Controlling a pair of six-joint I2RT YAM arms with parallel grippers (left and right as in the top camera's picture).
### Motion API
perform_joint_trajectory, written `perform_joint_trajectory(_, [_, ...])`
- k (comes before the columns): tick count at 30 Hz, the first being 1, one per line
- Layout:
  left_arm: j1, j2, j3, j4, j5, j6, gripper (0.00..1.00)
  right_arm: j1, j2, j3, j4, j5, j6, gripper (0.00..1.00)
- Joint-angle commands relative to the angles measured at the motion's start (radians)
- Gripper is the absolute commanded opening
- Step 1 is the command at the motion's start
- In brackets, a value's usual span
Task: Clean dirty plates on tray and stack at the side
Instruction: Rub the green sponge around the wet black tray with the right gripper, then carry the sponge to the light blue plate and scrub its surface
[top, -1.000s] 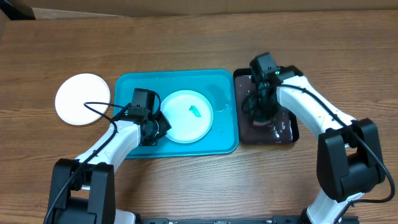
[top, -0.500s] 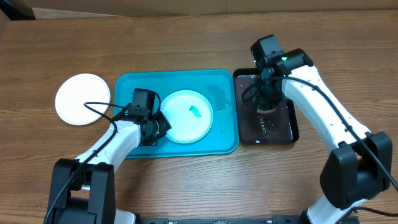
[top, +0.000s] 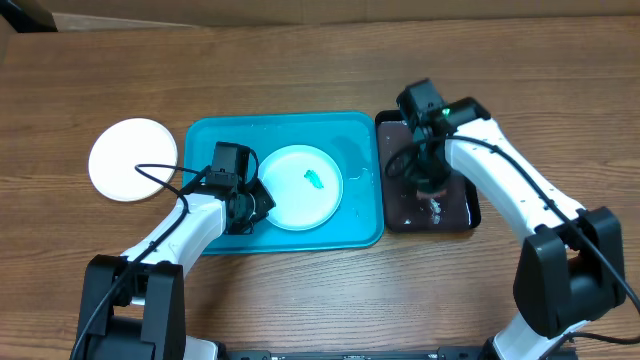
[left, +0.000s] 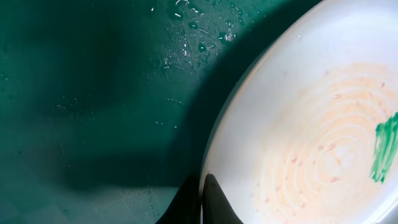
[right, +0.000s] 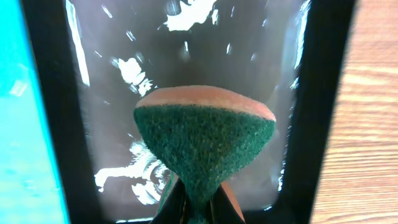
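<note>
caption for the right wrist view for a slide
Right gripper pinches a green-and-orange scrub sponge over the wet glossy black rectangular tray.

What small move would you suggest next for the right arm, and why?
Probably carry the sponge from the black tray across onto the plate: the right jaws pinch it, the left jaws grip the plate's rim, and a teal smear marks it.

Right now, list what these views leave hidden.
Overhead: both arms' jaws, covered by their own wrists.
Left wrist: part of the plate and its green smear, cut off at the right edge.
Right wrist: the black tray floor behind the sponge.
Any view: what lies under that plate.
</note>
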Motion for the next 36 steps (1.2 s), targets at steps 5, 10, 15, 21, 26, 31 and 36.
perform_joint_trajectory(5, [-0.006,0.009,-0.010,-0.001,-0.003,0.008,0.04,0.058,-0.136,0.202,-0.011,-0.103,-0.007,0.04])
perform_joint_trajectory(10, [-0.006,0.009,-0.010,0.000,-0.003,0.008,0.04,0.135,-0.138,0.198,0.095,-0.281,-0.044,0.04])
perform_joint_trajectory(15, [-0.006,0.009,-0.010,0.000,-0.002,0.008,0.04,0.265,-0.084,0.176,0.217,-0.267,-0.082,0.04])
perform_joint_trajectory(21, [-0.006,0.009,-0.010,0.000,0.000,0.008,0.04,0.405,0.053,0.176,0.248,0.126,-0.086,0.04])
perform_joint_trajectory(26, [-0.006,0.009,-0.010,-0.001,-0.001,0.008,0.04,0.456,0.165,0.176,0.293,0.280,-0.087,0.04])
perform_joint_trajectory(31, [-0.006,0.009,-0.010,-0.001,-0.001,0.008,0.04,0.448,0.239,0.176,0.320,0.294,-0.087,0.04])
perform_joint_trajectory(36, [-0.006,0.009,-0.010,-0.001,-0.002,0.009,0.04,0.433,0.287,0.176,0.323,0.282,-0.087,0.04])
